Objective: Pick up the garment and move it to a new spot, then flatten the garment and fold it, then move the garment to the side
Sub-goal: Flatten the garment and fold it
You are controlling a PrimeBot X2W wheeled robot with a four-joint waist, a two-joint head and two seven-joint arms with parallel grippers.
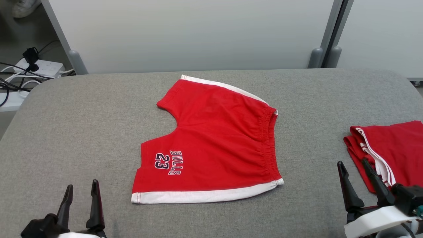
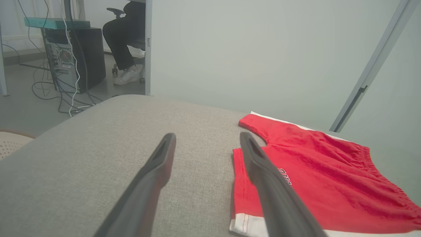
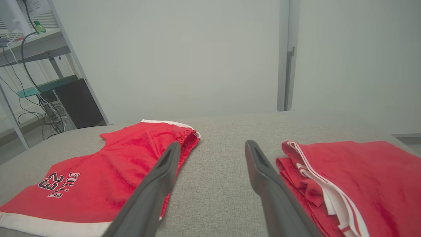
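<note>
The red cotton shorts with white side stripes and a "BULLS 23" print [image 1: 214, 142] lie spread flat on the grey fabric-covered table [image 1: 82, 132], waistband to the robot's right and leg hems to its left. Nothing is folded over yet, so I judge the flattening as good as done and the fold as the step in hand

The left gripper [image 1: 82, 184] hovers off the shorts' near hem corner, towards the robot and to the left. Its fingers are spread apart and grasp nothing. The right gripper [image 1: 352, 162] hovers off the shorts' near waistband corner, out to the right, equally released and empty

The next move likely calls for each gripper to pinch its nearest corner of the shorts' white-striped near edge. Together they would carry that edge over to the far edge, leg onto leg. The cloth lies thin on the table, so the fingertips must get under a single edge without bunching it

Left of the shorts the table is bare for a wide stretch. Right of them a narrower bare strip ends at a folded red garment with white piping [image 1: 393, 145], which limits the room for the later move aside. Beyond the shorts a band of table runs to its far edge, with a pale wall panel [image 1: 198, 33] behind
</note>
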